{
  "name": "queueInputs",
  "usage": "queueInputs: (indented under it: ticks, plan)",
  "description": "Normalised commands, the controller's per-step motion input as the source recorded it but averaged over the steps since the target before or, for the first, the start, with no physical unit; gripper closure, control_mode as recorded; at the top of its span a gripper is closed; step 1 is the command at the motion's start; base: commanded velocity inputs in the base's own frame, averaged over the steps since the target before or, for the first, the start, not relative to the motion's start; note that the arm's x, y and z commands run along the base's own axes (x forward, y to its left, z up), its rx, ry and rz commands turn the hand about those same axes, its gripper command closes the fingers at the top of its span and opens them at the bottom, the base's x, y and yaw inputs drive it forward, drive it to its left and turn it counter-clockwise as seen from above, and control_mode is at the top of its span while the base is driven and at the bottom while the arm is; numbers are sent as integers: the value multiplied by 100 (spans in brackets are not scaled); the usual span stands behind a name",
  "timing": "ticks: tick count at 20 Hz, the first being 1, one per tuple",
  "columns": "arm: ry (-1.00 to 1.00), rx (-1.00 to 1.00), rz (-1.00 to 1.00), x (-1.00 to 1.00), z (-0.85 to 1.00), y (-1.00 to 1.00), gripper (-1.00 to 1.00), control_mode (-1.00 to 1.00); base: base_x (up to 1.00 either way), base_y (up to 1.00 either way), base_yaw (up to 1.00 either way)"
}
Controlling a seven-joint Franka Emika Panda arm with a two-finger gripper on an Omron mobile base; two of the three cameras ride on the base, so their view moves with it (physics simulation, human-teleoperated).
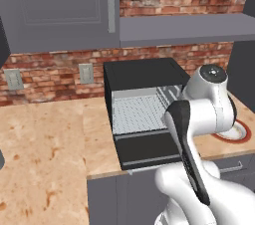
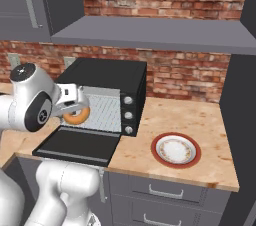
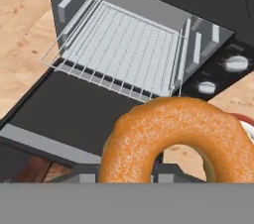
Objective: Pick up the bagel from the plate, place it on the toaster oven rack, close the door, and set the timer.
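Observation:
My gripper (image 2: 74, 111) is shut on the bagel (image 2: 76, 115), a golden-brown ring hanging just above the open door (image 2: 77, 145) in front of the toaster oven (image 2: 107, 75). In the hand view the bagel (image 3: 178, 139) sits close at the lower right, with the silver wire rack (image 3: 124, 44) beyond it inside the oven and the flat black door (image 3: 69, 114) below. The rack (image 1: 137, 112) lies bare in the cavity. The red-rimmed plate (image 2: 176, 150) stands bare on the counter to the right of the oven, its edge (image 1: 238, 132) peeking past my arm.
Round knobs (image 2: 128, 115) run down the oven's right panel. A grey shelf (image 2: 150, 35) and upper cabinets (image 1: 55, 5) hang above the oven. A dark tall panel (image 2: 240, 120) bounds the counter on the right. Wall outlets (image 1: 85, 73) sit left of the oven, above bare countertop (image 1: 45, 139).

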Motion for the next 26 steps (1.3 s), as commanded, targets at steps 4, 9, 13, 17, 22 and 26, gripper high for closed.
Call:
queueInputs:
  ticks: [4, 9, 13, 17, 22, 26]
  plan:
    - [-1, 1, -1, 11, -19, 40, 100, -100, 0, 0, 0]
    - [0, 4, -2, 24, -22, 20, 100, -100, 0, 0, 0]
    - [0, 10, -1, 39, -24, 4, 100, -100, 0, 0, 0]
    - [0, 9, -1, 40, -27, 3, 100, -100, 0, 0, 0]
    - [0, 1, -3, 27, -27, 14, 100, -100, 0, 0, 0]
    - [0, 0, -4, 27, -16, 16, 100, -100, 0, 0, 0]
